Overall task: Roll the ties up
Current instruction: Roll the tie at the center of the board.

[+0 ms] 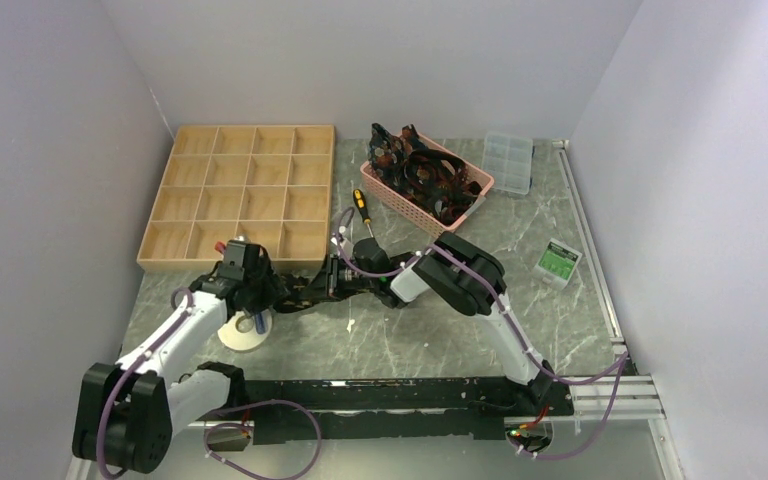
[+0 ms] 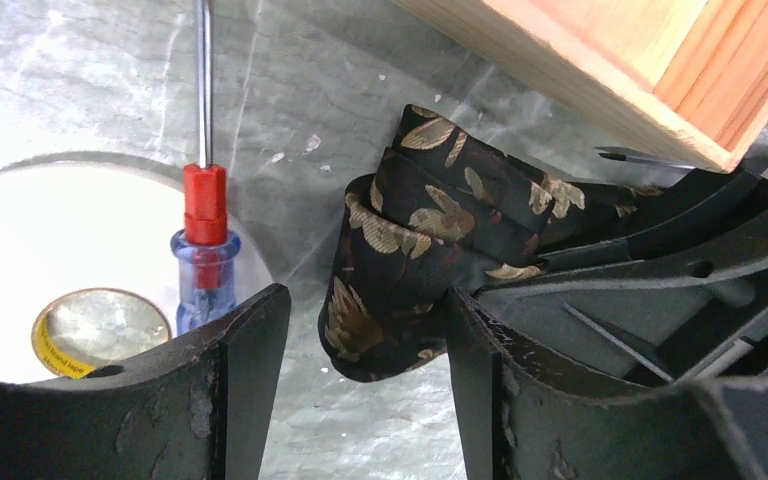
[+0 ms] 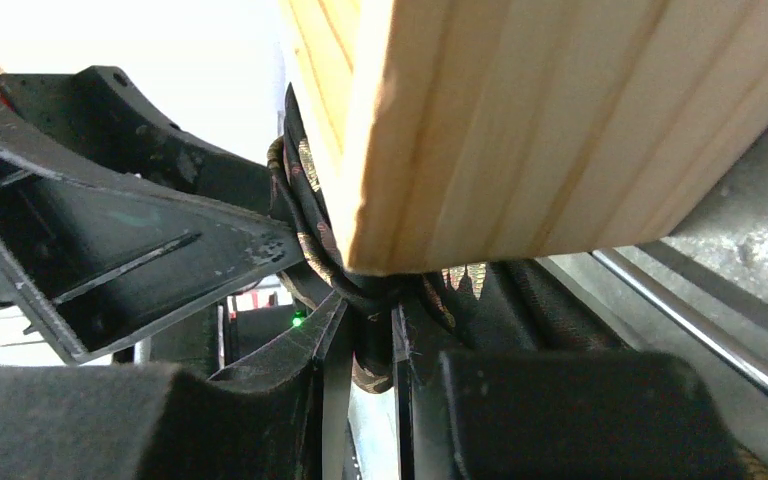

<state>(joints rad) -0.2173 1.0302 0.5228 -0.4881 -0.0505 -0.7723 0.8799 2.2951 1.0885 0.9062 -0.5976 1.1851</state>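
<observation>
The black cloth tie with gold leaves [image 2: 430,215] is partly rolled into a fat little bundle. It lies on the grey marble table [image 1: 440,335], right by the near edge of the flat wooden tray with many little boxes [image 1: 250,195]. Your right gripper [image 3: 368,330] is pinched tight on a fold of it, right at the tray's corner. Your left gripper [image 2: 368,300] stands wide, one finger on each side of the bundle, not squeezing. Close beside it sit a white round disc [image 2: 50,250] and a small screwdriver with a red and blue handle [image 2: 203,235]. The biggest open stretch of table lies toward the arms' bases. Farther back, a pink plastic basket [image 1: 390,195] holds more dark ties [image 1: 430,175].
</observation>
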